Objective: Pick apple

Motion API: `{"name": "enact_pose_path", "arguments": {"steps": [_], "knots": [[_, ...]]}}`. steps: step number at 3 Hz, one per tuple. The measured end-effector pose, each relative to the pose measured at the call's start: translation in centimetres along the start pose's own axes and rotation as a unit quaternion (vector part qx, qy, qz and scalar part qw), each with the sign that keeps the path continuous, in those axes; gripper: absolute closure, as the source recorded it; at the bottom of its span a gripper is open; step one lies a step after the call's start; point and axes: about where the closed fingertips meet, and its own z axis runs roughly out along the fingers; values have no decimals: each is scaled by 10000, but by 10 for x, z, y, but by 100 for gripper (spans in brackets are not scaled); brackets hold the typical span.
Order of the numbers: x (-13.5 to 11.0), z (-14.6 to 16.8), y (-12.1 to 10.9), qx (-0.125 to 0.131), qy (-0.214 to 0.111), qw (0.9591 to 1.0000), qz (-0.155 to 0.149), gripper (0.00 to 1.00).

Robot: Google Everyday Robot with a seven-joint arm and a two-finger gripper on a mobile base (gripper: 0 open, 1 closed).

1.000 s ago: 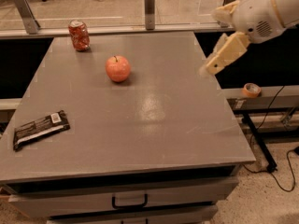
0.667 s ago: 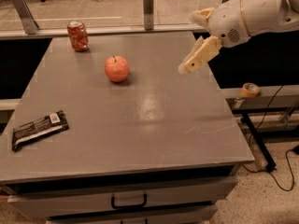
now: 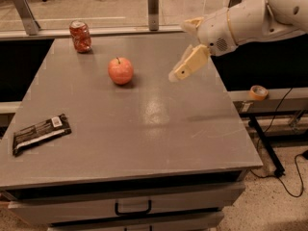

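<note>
Starting at the left edge of the grey flat-topped bench, you are looking at a dark foil snack-bar wrapper lying flat near the front-left corner. It is well apart from anything you need. At the back-left corner a dented red-orange soda can is standing upright. It is probably there as a distractor, so don't let its colour pull you off target.

The round pinkish-red apple is sitting stem-up on the bench, left of centre and towards the back edge, near the can but not touching it. There is bare surface all around it, which is giving you room for a finger on each side.

To the right of the apple, the cream two-finger end effector is hovering above the bench near the right edge. Its fingers are spread wide, holding nothing, and are pointing down and left towards the fruit. That spread looks suited to a round body. I judge the approach to be underway, with the grasp not yet made.

Beyond the right edge, a small roll of tan tape is resting on a ledge, out of play.
</note>
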Motion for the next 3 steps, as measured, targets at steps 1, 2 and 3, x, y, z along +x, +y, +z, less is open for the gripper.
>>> {"name": "enact_pose_path", "arguments": {"steps": [1, 2, 3], "knots": [[-2, 44, 7, -168, -138, 9997, 100, 0], [-7, 82, 14, -348, -266, 9989, 144, 0], [-12, 115, 16, -456, -376, 9981, 163, 0]]}}
